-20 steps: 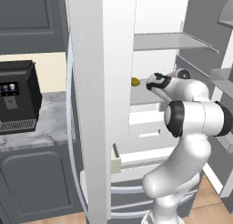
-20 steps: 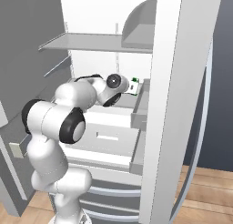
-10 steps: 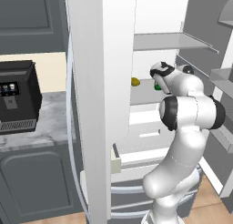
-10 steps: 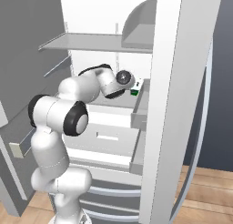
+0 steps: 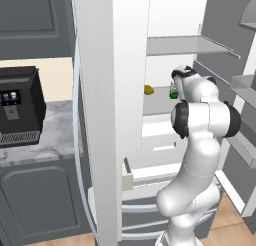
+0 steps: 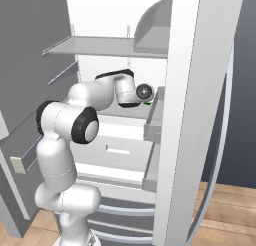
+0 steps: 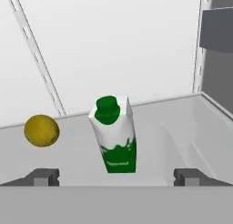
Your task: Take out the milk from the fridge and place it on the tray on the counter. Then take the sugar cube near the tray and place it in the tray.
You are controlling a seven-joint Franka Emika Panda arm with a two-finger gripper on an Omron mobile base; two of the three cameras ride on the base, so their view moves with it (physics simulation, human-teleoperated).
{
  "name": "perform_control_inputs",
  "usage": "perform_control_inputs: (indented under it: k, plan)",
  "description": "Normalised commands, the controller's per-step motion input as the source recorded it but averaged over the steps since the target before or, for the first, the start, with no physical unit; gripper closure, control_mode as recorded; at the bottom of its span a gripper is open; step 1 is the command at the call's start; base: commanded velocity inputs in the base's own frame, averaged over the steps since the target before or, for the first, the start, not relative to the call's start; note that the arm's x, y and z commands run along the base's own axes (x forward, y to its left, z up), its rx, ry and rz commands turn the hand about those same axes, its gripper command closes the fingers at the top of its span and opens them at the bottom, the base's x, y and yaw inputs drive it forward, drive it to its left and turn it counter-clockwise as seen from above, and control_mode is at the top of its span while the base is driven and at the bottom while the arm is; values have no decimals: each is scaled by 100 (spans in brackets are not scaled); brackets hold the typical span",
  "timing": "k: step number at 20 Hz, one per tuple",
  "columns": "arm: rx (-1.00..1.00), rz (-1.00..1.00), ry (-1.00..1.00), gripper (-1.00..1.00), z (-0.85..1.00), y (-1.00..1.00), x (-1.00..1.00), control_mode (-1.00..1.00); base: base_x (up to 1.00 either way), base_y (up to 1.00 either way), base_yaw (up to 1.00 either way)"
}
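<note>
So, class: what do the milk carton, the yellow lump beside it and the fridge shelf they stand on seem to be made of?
Milk carton: probably coated card; flat folded faces, printed green patch, green cap.
Yellow lump: likely fruit, maybe a lemon; rounded, matte, dull yellow skin.
Fridge shelf: looks like smooth pale-grey plastic; moulded raised rim, soft sheen.

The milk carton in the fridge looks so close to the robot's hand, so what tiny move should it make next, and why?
Probably ease the gripper straight forward. Its fingers stand wide open, one at each side of the milk, but the carton stands upright on the fridge shelf a little ahead of the tips, not yet between them. The yellowish lump sits off to the side, clear of that path.
</note>
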Motion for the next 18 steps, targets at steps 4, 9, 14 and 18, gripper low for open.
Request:
perform_control_inputs:
  k: [4,9,14,18]
  plan:
    - [0,0,0,-100,0,0,19,-100,0,0,0]
    - [0,0,0,-100,0,0,26,-100,0,0,0]
    - [0,0,0,-100,0,0,30,-100,0,0,0]
    - [0,0,0,-100,-2,0,31,-100,0,0,0]
